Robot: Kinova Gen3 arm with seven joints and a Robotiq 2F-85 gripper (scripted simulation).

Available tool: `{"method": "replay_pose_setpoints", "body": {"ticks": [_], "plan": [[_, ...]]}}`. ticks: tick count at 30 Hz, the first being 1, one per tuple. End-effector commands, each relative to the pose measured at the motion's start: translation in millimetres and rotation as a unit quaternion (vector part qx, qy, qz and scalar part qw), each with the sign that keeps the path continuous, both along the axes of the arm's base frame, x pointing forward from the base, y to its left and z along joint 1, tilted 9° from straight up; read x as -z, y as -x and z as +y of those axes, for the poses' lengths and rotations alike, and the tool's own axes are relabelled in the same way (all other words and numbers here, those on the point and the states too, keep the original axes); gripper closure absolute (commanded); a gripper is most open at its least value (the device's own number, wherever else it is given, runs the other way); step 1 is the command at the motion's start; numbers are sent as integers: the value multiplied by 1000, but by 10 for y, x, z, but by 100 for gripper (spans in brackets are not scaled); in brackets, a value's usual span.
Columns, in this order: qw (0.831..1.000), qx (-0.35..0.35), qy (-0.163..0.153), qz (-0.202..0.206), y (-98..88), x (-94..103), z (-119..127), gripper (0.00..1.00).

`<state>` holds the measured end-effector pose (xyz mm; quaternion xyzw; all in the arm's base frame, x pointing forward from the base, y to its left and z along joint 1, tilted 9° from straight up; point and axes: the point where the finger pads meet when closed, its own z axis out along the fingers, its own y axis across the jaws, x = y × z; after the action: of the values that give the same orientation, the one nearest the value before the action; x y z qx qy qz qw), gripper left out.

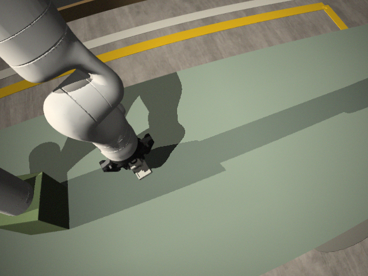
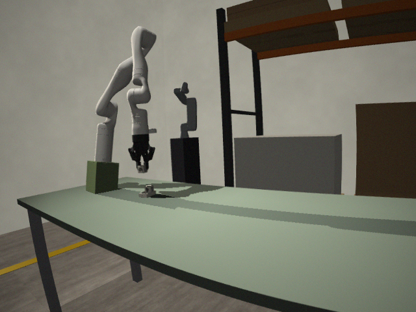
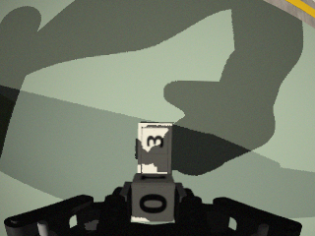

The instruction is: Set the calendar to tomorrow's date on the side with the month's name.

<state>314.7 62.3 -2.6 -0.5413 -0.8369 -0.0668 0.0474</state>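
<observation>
The jaws were pinched on a cube [image 3: 156, 201] showing a 0 to the wrist camera — the gripper [image 2: 142, 166] hung well above the table [image 2: 234, 228], pointing straight down. Below it sat the tray [image 3: 156, 157] with the other cube [image 3: 157, 140], its 3 face up and turned sideways in the wrist view. In that view the tray lay directly ahead of the held cube, so roughly under the fingers, with one slot free. The calendar stood near the table's far left corner, close to the green pedestal [image 2: 101, 176] that carried the arm.

By my judgement the task was about midway: one cube was out and aloft, probably for turning to a new digit, but it still had to go back beside the 3 — upright, flat on the tray's floor — before release. The month's name could not be read.
</observation>
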Motion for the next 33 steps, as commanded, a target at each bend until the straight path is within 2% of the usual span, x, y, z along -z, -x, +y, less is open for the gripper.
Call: {"method": "replay_pose_setpoints", "body": {"ticks": [1, 7, 26, 33], "plan": [[1000, 3, 0, -2, -10, -3, 17, 72], [1000, 3, 1, 0, 0, 91, 30, 72], [1000, 3, 0, -2, -26, 562, 118, 72], [1000, 3, 0, -2, -16, 625, 128, 72]]}}
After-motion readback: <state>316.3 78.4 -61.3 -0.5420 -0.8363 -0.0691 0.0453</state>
